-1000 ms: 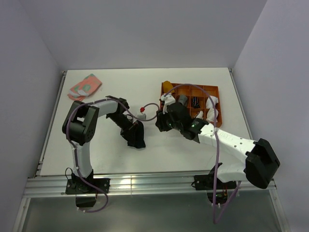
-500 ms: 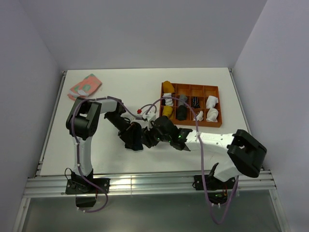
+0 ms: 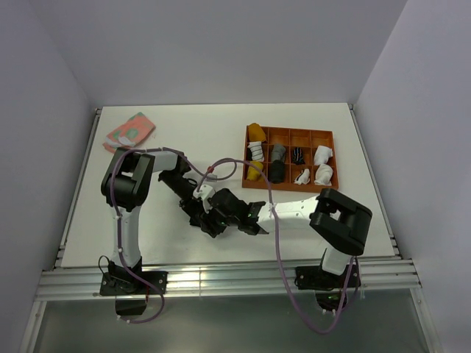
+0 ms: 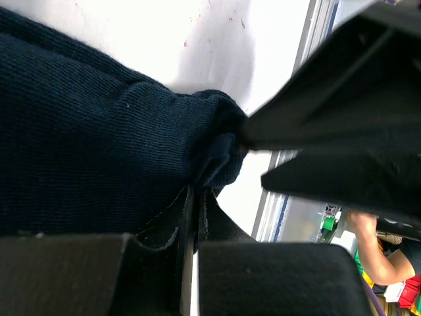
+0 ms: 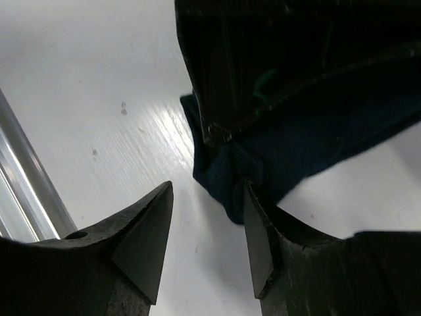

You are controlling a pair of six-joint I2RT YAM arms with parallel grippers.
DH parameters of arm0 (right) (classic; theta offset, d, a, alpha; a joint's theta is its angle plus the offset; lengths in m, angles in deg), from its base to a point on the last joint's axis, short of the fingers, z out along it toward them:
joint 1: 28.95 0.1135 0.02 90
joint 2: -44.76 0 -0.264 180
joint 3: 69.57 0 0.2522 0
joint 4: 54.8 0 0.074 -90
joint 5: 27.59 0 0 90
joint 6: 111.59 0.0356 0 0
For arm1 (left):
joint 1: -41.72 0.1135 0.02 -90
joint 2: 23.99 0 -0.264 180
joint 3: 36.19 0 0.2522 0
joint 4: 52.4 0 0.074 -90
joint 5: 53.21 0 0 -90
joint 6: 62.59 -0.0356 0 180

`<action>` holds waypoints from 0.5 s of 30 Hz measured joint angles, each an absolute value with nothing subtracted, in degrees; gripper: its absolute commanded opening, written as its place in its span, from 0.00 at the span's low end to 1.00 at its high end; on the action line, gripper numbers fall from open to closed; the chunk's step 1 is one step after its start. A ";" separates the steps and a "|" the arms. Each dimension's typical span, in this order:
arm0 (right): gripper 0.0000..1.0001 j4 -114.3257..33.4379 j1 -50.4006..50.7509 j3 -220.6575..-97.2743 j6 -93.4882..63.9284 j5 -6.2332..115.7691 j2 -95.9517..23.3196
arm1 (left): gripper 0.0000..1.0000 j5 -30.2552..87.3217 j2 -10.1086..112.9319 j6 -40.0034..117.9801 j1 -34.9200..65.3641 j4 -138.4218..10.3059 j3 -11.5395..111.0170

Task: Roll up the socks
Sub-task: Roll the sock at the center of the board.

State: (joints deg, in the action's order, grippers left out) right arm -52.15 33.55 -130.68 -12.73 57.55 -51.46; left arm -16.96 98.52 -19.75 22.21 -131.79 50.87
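The dark navy sock [image 4: 99,145] lies on the white table in the middle of the top view [image 3: 207,221]. My left gripper [image 4: 194,201] is shut on a fold at the sock's edge; it also shows in the top view [image 3: 197,209]. My right gripper [image 5: 205,197] is open and low over the table, and the sock's end [image 5: 263,164] touches its right finger [image 5: 258,230]. It sits just right of the left gripper in the top view [image 3: 218,218]. Mustard-orange fabric [image 3: 255,133] with a striped part lies in the left column of the orange tray [image 3: 291,131].
The orange tray's compartments hold white, grey and dark rolled socks. A pink-and-green folded cloth [image 3: 130,130] lies at the far left corner. The table's metal front rail [image 5: 26,178] is close to the right gripper. The left gripper's black body [image 5: 283,59] hangs over the sock.
My right arm has swung left from the orange tray to the navy sock, its fingers open at the sock's end. My left gripper has stayed shut on the sock and shifted slightly.
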 measured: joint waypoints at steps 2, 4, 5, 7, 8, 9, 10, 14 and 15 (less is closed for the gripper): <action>0.53 -52.13 33.96 -131.89 -13.04 58.25 -52.23 | 0.00 -16.96 98.52 -19.62 22.26 -131.77 50.87; 0.51 -52.13 34.18 -132.74 -13.34 58.81 -52.82 | 0.00 -16.96 98.52 -19.42 22.26 -131.74 50.87; 0.50 -52.11 34.20 -133.02 -13.41 59.01 -53.12 | 0.00 -16.94 98.52 -19.42 22.26 -131.74 50.87; 0.46 -52.15 34.29 -133.29 -13.45 59.60 -53.80 | 0.00 -16.96 98.52 -19.40 22.26 -131.77 50.87; 0.45 -52.15 34.29 -133.29 -13.50 59.84 -54.11 | 0.00 -16.94 98.52 -19.40 22.26 -131.77 50.87; 0.45 -52.09 34.29 -133.29 -13.56 60.06 -54.52 | 0.00 -16.94 98.52 -19.42 22.26 -131.77 50.87; 0.43 -52.09 34.29 -133.29 -13.56 60.30 -54.85 | 0.00 -16.96 98.52 -19.40 22.30 -131.77 50.87; 0.38 -52.13 34.29 -133.24 -13.56 61.33 -55.13 | 0.00 -16.96 98.52 -19.42 22.41 -131.79 50.87; 0.36 -52.15 34.29 -133.24 -13.56 61.57 -55.13 | 0.00 -16.96 98.52 -19.42 22.41 -131.79 50.87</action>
State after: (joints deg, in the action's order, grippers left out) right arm -52.15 34.29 -133.24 -13.56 61.57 -55.13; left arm -16.96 98.52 -19.42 22.41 -131.79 50.87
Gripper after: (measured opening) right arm 0.389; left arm 0.076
